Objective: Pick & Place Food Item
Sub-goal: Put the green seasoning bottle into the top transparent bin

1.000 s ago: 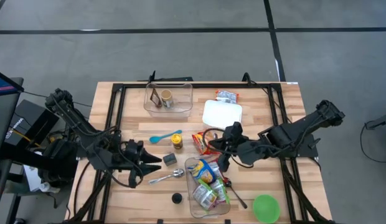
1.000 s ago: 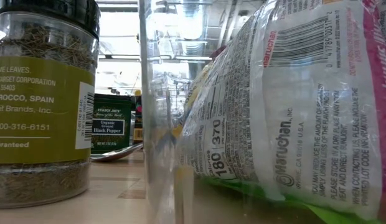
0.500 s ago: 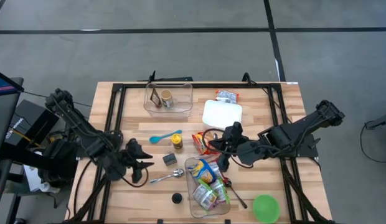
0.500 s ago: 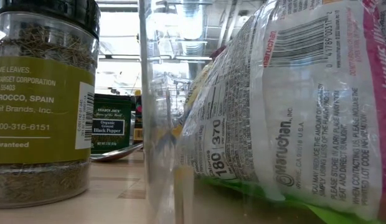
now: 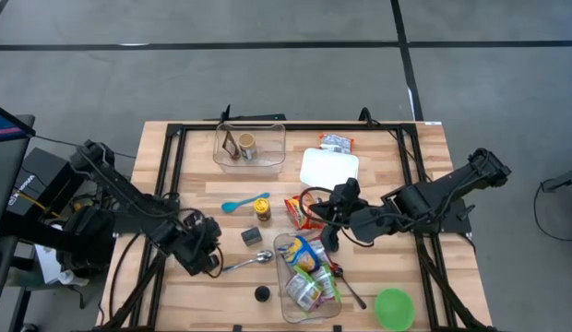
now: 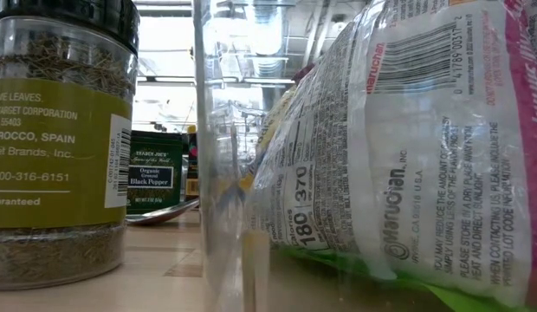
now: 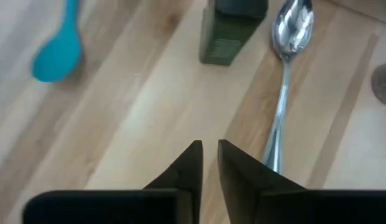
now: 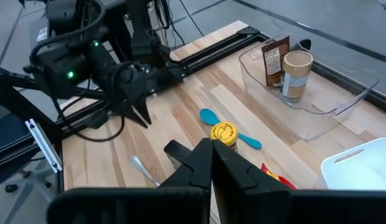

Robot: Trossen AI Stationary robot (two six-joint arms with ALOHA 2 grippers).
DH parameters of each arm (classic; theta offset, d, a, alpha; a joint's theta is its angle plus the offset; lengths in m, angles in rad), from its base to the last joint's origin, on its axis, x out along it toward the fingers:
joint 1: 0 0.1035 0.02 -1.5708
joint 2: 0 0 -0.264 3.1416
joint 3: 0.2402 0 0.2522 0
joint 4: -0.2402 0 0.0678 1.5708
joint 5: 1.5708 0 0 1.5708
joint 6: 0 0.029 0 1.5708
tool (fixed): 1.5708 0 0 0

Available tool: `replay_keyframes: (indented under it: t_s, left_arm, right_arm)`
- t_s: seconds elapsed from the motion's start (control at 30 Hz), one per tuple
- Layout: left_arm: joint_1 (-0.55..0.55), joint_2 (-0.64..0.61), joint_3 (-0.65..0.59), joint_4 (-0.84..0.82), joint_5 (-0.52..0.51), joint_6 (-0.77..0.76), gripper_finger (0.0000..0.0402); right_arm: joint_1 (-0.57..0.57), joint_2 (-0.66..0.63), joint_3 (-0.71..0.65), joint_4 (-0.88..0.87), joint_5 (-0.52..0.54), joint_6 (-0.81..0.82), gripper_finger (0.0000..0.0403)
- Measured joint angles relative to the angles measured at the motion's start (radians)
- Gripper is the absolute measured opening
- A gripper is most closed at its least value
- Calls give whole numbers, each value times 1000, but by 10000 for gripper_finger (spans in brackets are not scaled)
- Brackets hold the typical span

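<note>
Down near the table's front-left part, the left gripper [image 7: 209,163] points at bare wood with its fingers nearly together, a thin gap between them and nothing held. Just beside it lies a metal spoon [image 7: 286,74], and past its tips stands a small dark green pepper tin [image 7: 231,31], with a blue spoon [image 7: 57,51] farther off to the side.

Seen from above, the right gripper [image 5: 330,232] hangs over the table's middle, at the rim of a clear bin [image 5: 282,277] that holds packets of food [image 5: 307,267]. Its fingers are pressed together and hold nothing. A red snack bag [image 5: 296,211] lies just beside that gripper, and a white tray [image 5: 328,168] sits behind it.

At the back edge, a second clear bin [image 5: 249,147] holds a tan cup and a brown packet. A green bowl [image 5: 394,309] sits at the front-right corner, and a spice jar [image 6: 59,143] stands close to the low camera.
</note>
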Motion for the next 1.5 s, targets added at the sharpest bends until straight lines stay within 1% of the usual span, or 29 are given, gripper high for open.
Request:
replay_keyframes:
  t_s: [0.17, 0.27, 0.43, 0.57, 0.7, 0.9, 1.07, 1.33, 1.5]
  left_arm:
    - [8, 21, 0, 73, 14, 0, 4]
    - [30, 18, 16, 86, 16, -1, 3]
    - [106, 18, 87, 89, 15, 8, 0]
    - [179, 17, 152, 90, 16, 56, 0]
    - [269, 17, 207, 89, 53, 116, 0]
    - [355, 21, 250, 88, 63, 165, 0]
    - [369, 62, 284, 90, 73, 167, 0]
    - [366, 188, 347, 79, 195, 209, 0]
    - [366, 243, 385, 51, 212, 227, 0]
  right_arm:
    - [-11, 0, 0, -6, 0, -8, 1]
    - [-16, 0, 0, -21, -1, -8, 1]
    - [-22, 0, 0, -60, -4, -10, 1]
    - [-22, 0, 0, -86, -5, -10, 1]
    - [-22, -2, 0, -107, -4, -10, 1]
    - [-22, -2, 0, -131, 17, -10, 1]
    - [-22, -2, 0, -132, 29, -10, 1]
    - [-22, -2, 0, -127, 76, -9, 1]
    - [-22, -2, 0, -127, 78, -8, 1]
